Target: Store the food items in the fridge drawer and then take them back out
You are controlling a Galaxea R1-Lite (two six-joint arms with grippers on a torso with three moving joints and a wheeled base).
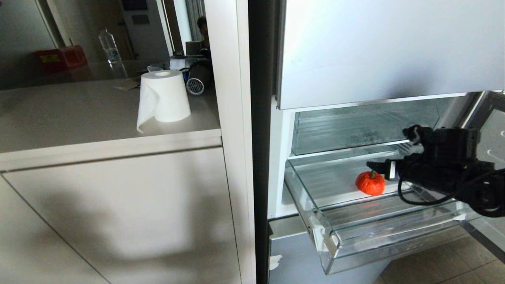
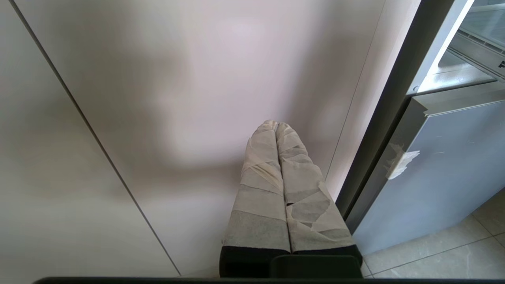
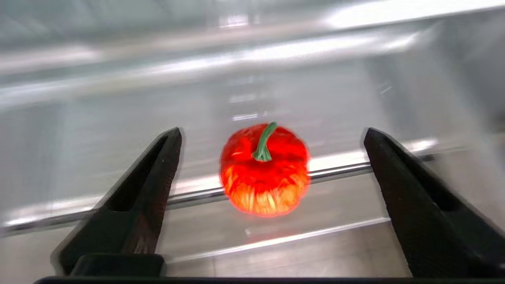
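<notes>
The food item, a lumpy orange-red fruit (image 1: pixel 370 183) with a green stem, rests on the ribbed floor of the pulled-out clear fridge drawer (image 1: pixel 347 240). My right gripper (image 1: pixel 375 167) reaches in from the right, just above and beside the fruit. In the right wrist view the fruit (image 3: pixel 264 173) lies between and slightly beyond the black fingers (image 3: pixel 154 173), touching neither; the right gripper (image 3: pixel 272 132) is open wide and the drawer's lip (image 3: pixel 189 195) runs behind the fruit. My left gripper (image 2: pixel 276 127), its fingers wrapped in tape, is shut and empty, facing a cabinet door.
Above the drawer sit a clear bin (image 1: pixel 355 130) and a closed white fridge panel (image 1: pixel 390 47). On the counter to the left are a paper roll (image 1: pixel 163 96) and a water bottle (image 1: pixel 110 49). A person (image 1: pixel 203 31) is in the background. A grey lower front (image 2: pixel 434 165) stands over tiled floor.
</notes>
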